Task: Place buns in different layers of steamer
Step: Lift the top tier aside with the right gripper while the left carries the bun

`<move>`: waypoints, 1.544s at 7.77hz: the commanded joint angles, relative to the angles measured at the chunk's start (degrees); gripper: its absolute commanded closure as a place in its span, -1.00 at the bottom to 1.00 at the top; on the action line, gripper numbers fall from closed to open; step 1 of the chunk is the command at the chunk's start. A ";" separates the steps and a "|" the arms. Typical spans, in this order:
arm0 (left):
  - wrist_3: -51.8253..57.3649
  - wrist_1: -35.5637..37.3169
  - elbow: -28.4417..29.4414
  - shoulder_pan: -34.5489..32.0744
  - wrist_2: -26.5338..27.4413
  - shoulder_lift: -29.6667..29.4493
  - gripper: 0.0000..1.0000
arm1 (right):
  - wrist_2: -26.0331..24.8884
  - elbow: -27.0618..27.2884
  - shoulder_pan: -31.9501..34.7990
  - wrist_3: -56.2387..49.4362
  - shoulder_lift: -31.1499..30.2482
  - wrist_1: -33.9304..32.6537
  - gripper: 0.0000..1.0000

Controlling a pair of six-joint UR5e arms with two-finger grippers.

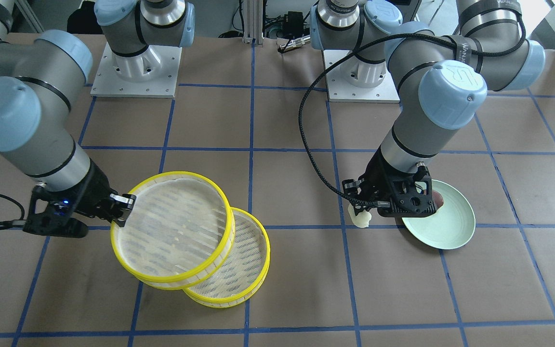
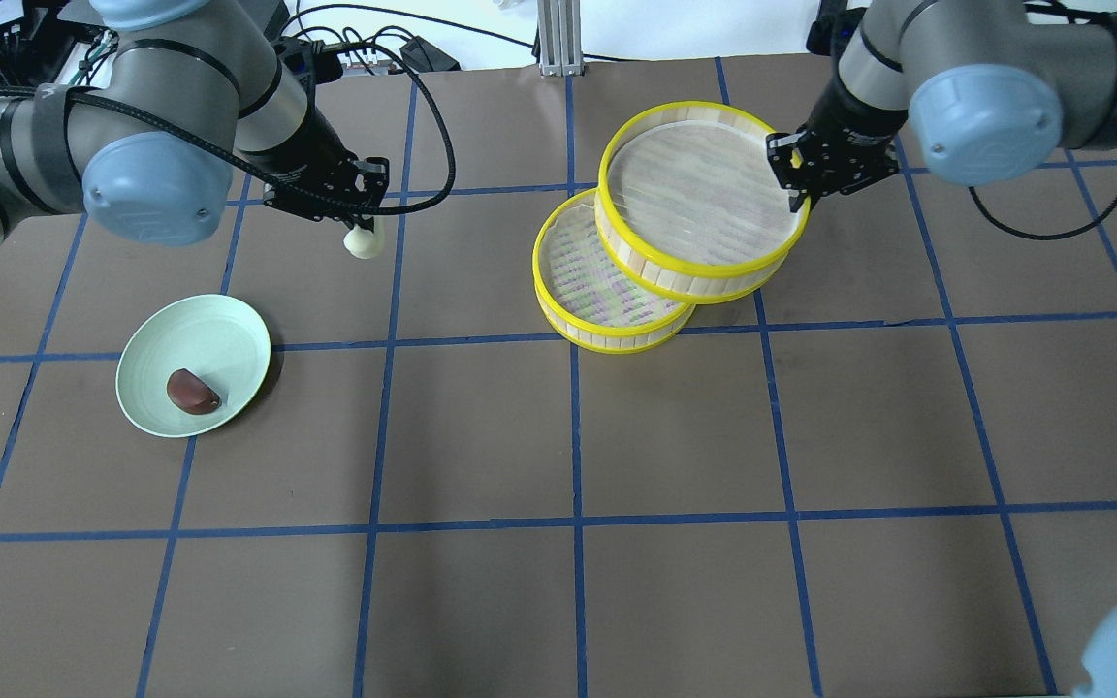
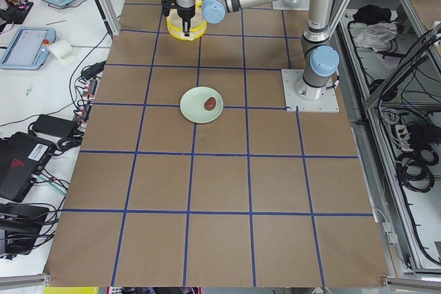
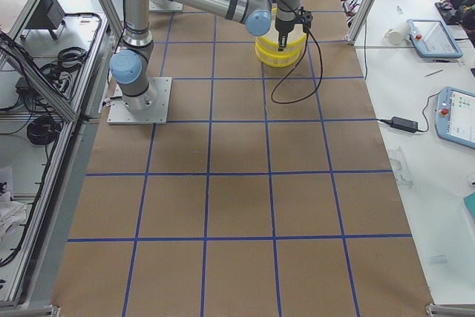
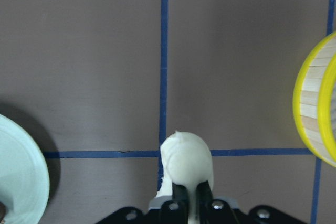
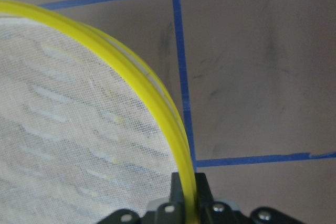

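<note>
Taped brown paper covered the table (image 2: 675, 436). Seen from overhead, the white bun (image 2: 363, 242) hung pinched by one end in the left gripper (image 5: 190, 195); the brown bun (image 2: 193, 392) lay on the plate (image 2: 219, 334) at its 8 o'clock. At 3 o'clock the right gripper (image 6: 190, 187) clamped the rim of the upper tray (image 2: 675, 184), askew over the lower tray (image 2: 583, 281). That shallow pinch risked dropping the bun short; bare paper between left room.

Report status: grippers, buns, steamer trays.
Left gripper shut on white bun, off the plate. Right gripper shut on upper tray rim, lower tray partly uncovered. Brown bun on plate. Nothing blocking.
</note>
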 commanded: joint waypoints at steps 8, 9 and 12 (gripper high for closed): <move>-17.90 22.95 0.35 -14.79 -16.78 -12.53 1.00 | -4.48 -0.27 -15.29 -20.71 -5.30 4.22 1.00; -17.90 23.39 1.58 -14.79 -16.87 -14.81 1.00 | -4.57 -0.27 -15.46 -20.80 -5.30 4.22 1.00; -19.03 23.39 3.70 -15.06 -17.92 -17.21 0.84 | -4.39 -0.18 -15.55 -20.98 -5.22 4.22 1.00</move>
